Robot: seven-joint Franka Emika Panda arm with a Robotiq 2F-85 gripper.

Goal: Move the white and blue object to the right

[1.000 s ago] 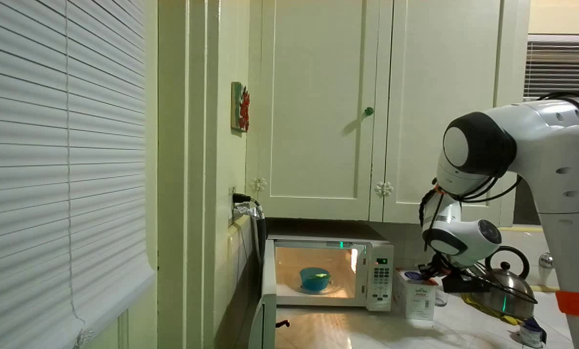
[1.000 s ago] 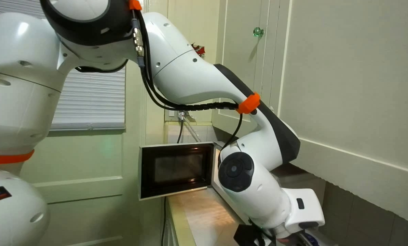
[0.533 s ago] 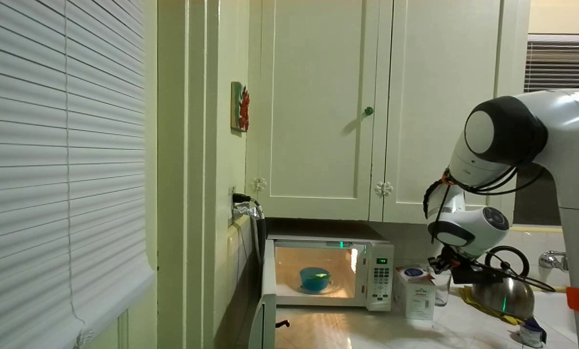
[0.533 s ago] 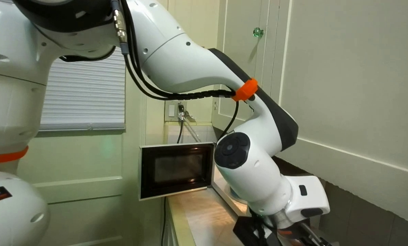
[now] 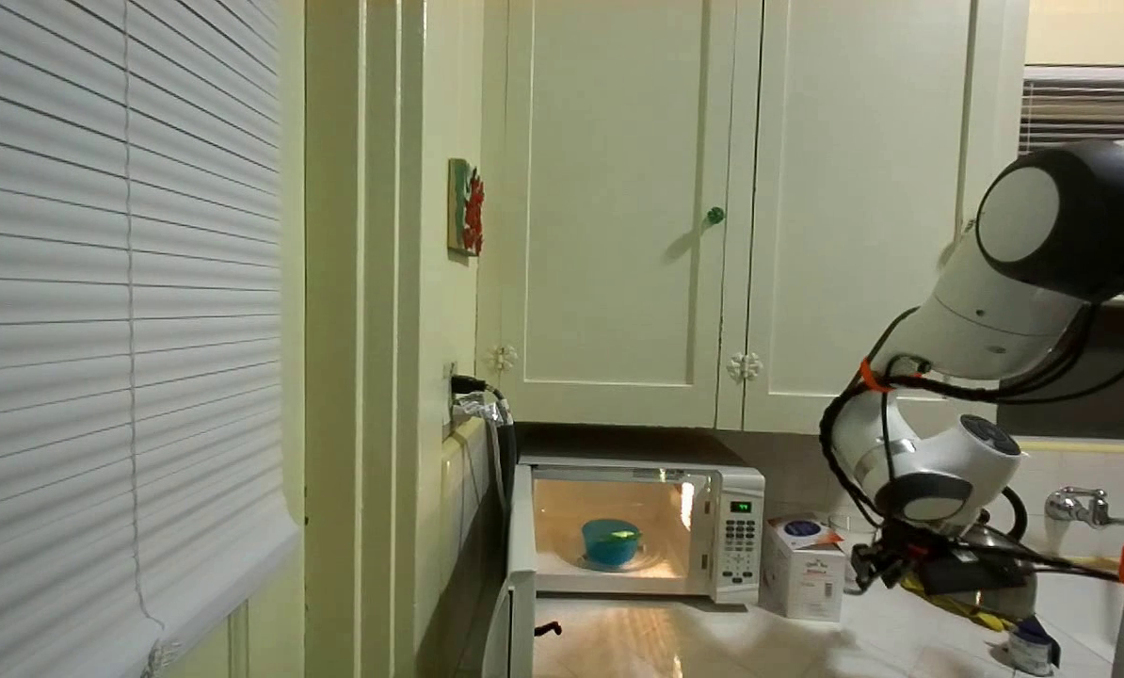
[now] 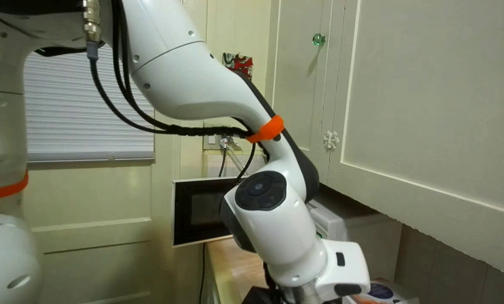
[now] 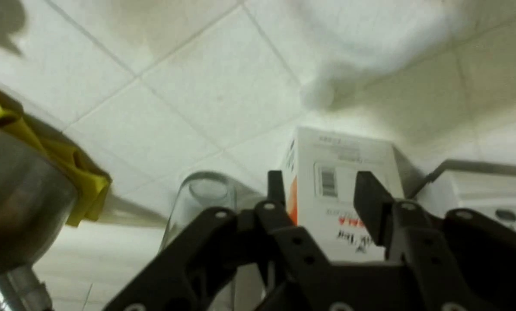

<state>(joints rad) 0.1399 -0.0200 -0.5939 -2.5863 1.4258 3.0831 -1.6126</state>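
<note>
A small white and blue container [image 5: 1031, 648] stands on the counter in an exterior view, in front of the kettle. I cannot make it out in the wrist view. A white box with a blue oval on top [image 5: 807, 574] stands beside the microwave. The box's top also shows at the bottom of an exterior view [image 6: 380, 291], and its printed side shows in the wrist view [image 7: 348, 216]. My gripper [image 5: 865, 571] hangs over the counter, just right of the box there. In the wrist view my gripper [image 7: 320, 185] is open, with nothing visibly held between its fingers.
A microwave [image 5: 739, 541] stands with its door open and a blue bowl [image 5: 609, 544] inside. A glass jar [image 7: 202, 194] stands beside the box. A steel kettle [image 7: 20, 207] sits on a yellow cloth [image 7: 72, 177]. Cabinets [image 5: 618, 207] hang above.
The arm has drawn back from above the white box. The gripper moved right and lower in an exterior view, uncovering the box's top. The box and container have not moved.
</note>
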